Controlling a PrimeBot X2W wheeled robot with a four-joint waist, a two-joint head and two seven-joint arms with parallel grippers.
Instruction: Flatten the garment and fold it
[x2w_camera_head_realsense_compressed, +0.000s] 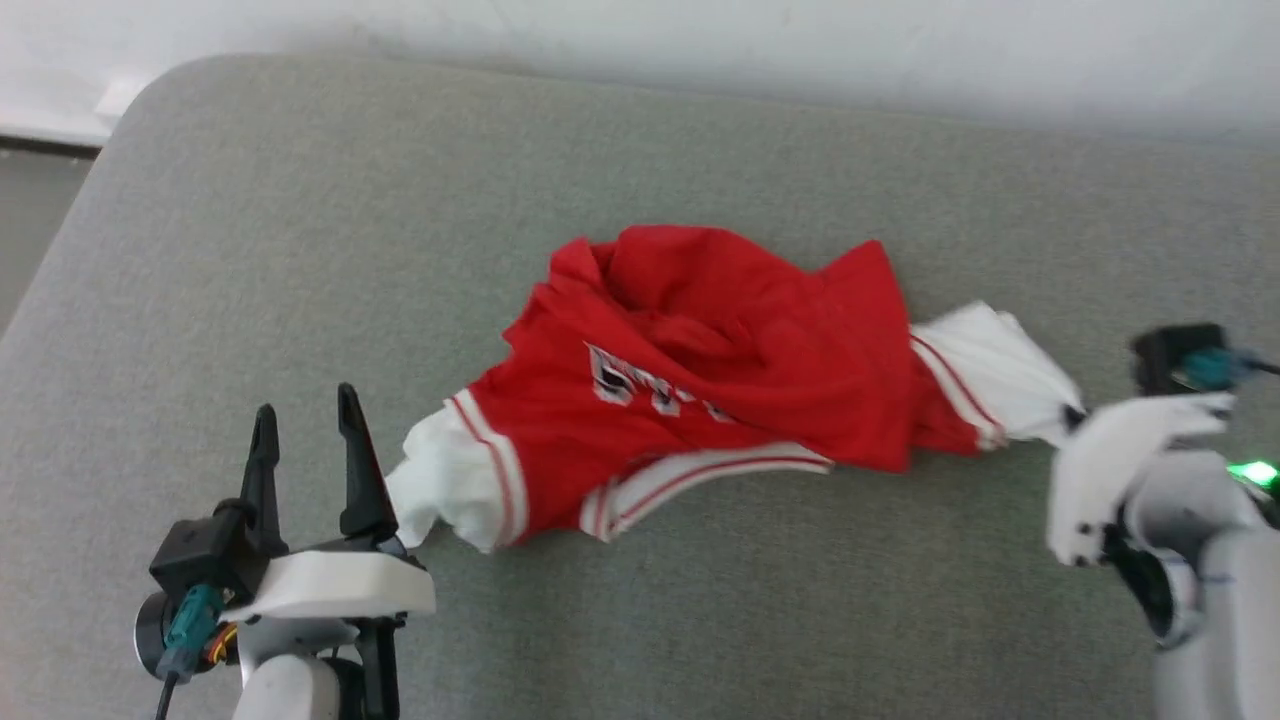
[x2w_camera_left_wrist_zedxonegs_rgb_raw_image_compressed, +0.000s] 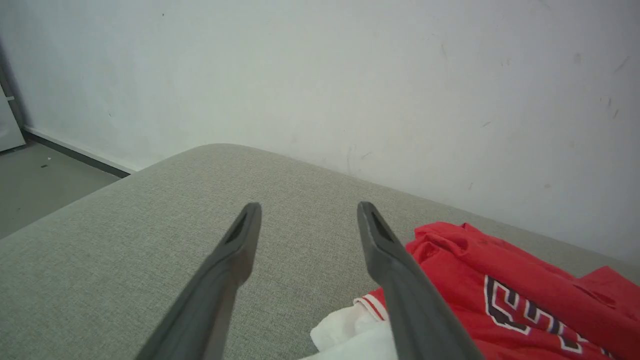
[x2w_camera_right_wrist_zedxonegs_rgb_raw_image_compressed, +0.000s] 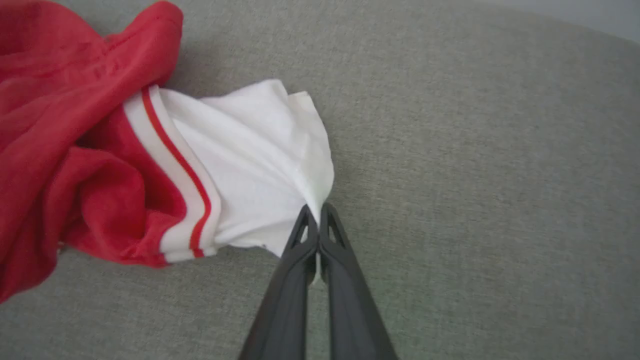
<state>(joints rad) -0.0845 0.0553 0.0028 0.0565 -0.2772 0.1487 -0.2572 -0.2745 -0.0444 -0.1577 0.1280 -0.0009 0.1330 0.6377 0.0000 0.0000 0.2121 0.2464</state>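
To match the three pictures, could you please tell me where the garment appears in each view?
Head view: the garment lies crumpled at the centre, reaching right.
Left wrist view: garment in the lower right corner, beside the left gripper.
Right wrist view: garment on the left; the right gripper pinches its white sleeve.
Shared landmark: the grey cushion beneath it.

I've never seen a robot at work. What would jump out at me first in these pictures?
A crumpled red jersey T-shirt lies in the middle of the grey fabric surface, its black lettering half hidden in folds. At its right end the right gripper is pinched shut on the tip of a white sleeve. The left gripper stands open close beside the other sleeve, holding nothing.
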